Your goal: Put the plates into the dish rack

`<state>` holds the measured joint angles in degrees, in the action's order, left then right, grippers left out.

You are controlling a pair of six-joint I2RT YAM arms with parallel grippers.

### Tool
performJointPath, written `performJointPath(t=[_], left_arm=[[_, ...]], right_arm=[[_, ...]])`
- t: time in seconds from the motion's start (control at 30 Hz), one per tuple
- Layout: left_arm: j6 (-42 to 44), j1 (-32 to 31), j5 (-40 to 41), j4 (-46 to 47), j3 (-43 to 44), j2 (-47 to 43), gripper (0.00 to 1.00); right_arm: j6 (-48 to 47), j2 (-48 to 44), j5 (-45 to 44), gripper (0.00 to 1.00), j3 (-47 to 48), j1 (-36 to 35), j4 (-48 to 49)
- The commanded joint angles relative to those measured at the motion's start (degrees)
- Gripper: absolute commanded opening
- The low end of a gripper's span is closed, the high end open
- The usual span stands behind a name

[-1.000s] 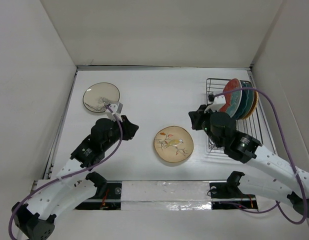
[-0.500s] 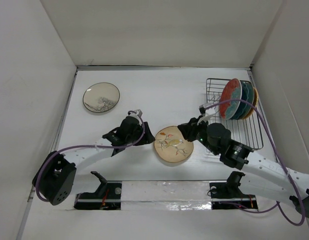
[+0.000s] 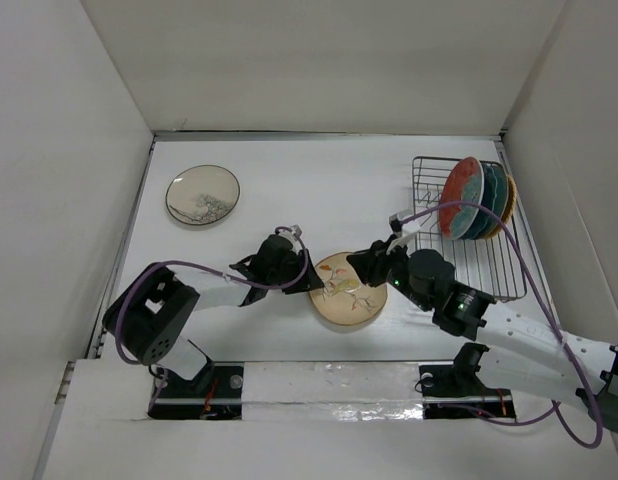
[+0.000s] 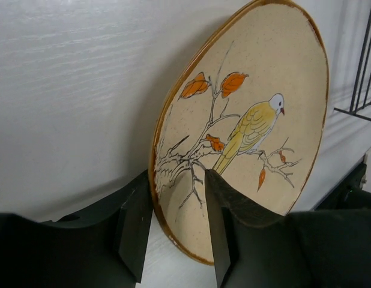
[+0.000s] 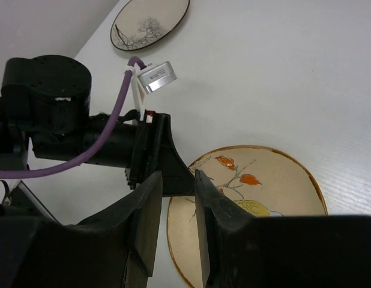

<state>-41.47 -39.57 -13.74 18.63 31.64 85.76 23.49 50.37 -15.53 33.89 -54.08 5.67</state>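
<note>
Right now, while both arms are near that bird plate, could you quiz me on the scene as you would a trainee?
1. How many plates stand in the dish rack?
2. True or false: the tan plate already stands in the dish rack.
3. What is painted on the tan plate? A: a bird on a branch. B: a fish. C: plain stripes.

Key:
1. Four.
2. False. It is on the table, with the left gripper at its left edge and the right gripper well above it, both open.
3. A.
</note>
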Motion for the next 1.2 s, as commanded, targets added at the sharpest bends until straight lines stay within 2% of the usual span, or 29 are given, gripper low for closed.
performJointPath(t=[0.0, 0.1, 0.13, 0.17, 0.3, 0.37, 0.47, 0.5, 0.53, 0.6, 0.7, 0.93, 1.17], left_arm=[[0.17, -0.33, -0.85, 3.16, -0.96, 3.36, 0.36], [-0.80, -0.33, -2.26, 7.19, -1.58, 5.65, 0.23], [-0.98, -0.33, -2.08, 7.73, -1.67, 6.26, 0.09], [-1.06, -0.33, -1.82, 8.26, -2.02, 6.27, 0.00], [-0.19, -0.33, 0.81, 7.12, -2.37, 2.41, 0.00], [0.16, 0.63, 2.66, 4.93, -2.89, -3.38, 0.00], [0.16, 3.44, 4.06, 2.03, -3.95, -14.18, 0.00], [0.60, 3.97, 4.77, 0.80, -3.87, -16.91, 0.00], [0.78, 3.98, 5.82, -1.82, -3.69, -21.46, 0.00], [1.13, 5.90, 5.91, -3.68, -3.51, -24.92, 0.00], [1.75, 7.58, 3.90, -6.50, -3.34, -29.66, 0.00], [1.40, 8.11, 2.58, -8.70, -1.67, -36.17, 0.00], [-0.54, 8.11, -2.69, -8.00, -0.53, -41.37, 0.00]], right_arm=[[-1.34, -0.53, 0.50, 0.34, 0.21, -0.32, 4.96], [-1.34, -0.97, 0.59, 0.34, -0.14, 0.30, 4.88], [-1.34, -1.06, 0.50, 0.34, -0.31, 0.99, 4.70], [-1.25, -1.24, 0.67, 0.34, -0.40, 1.00, 4.53], [-0.90, -2.38, 1.29, 0.35, -0.75, 2.84, 3.73], [-0.90, -2.64, 2.08, 0.36, -0.75, 3.37, 2.86], [-0.90, -3.00, 4.70, 0.58, -0.75, 4.86, 1.89], [-0.81, -3.08, 5.76, 0.71, -0.93, 5.82, 1.80], [-0.81, -3.00, 6.99, 0.77, -1.10, 6.36, 1.71], [-0.11, -2.65, 9.20, 0.89, -1.63, 8.37, 1.27], [0.94, -0.89, 13.14, 0.99, -3.29, 11.53, 2.40], [3.23, 5.26, 27.64, 0.99, -7.96, 17.34, 12.24], [3.94, 12.20, 30.38, 0.99, -7.52, 17.35, 17.18]])
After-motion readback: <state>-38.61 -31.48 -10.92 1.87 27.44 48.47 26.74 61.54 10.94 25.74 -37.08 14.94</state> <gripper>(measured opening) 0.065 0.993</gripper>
